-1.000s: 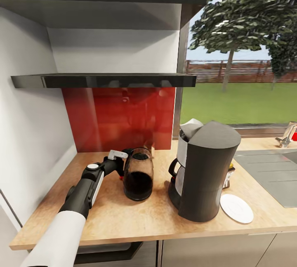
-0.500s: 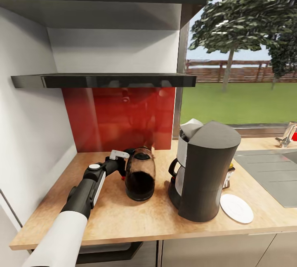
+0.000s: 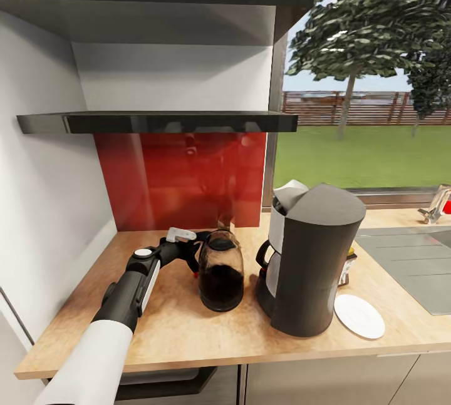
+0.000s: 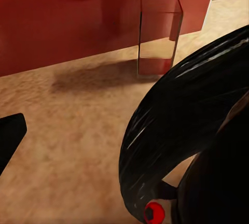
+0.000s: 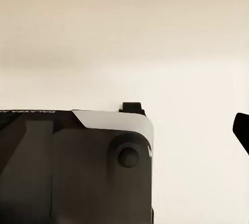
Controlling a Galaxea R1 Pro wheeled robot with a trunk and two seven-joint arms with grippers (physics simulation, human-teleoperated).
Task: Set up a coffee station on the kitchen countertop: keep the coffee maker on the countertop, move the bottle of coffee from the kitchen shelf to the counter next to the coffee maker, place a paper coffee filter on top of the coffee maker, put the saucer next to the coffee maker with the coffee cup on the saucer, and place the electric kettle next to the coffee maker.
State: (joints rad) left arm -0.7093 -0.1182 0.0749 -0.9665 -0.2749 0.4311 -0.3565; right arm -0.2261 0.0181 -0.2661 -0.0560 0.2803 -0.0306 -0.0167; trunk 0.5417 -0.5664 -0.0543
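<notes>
Head view: the left gripper [image 3: 195, 253] is open at the handle of the electric kettle [image 3: 221, 270], having released it on the kitchen countertop [image 3: 181, 330] just beside the coffee maker [image 3: 313, 261]. Kettle placement looks nearly finished; next comes drawing the open gripper back from the handle.

The kitchen countertop [image 3: 188, 330] carries one coffee maker [image 3: 313, 267], one electric kettle [image 3: 220, 270], one saucer [image 3: 359, 315], one bottle of coffee [image 3: 346, 265] and one paper coffee filter [image 3: 289, 195].
</notes>
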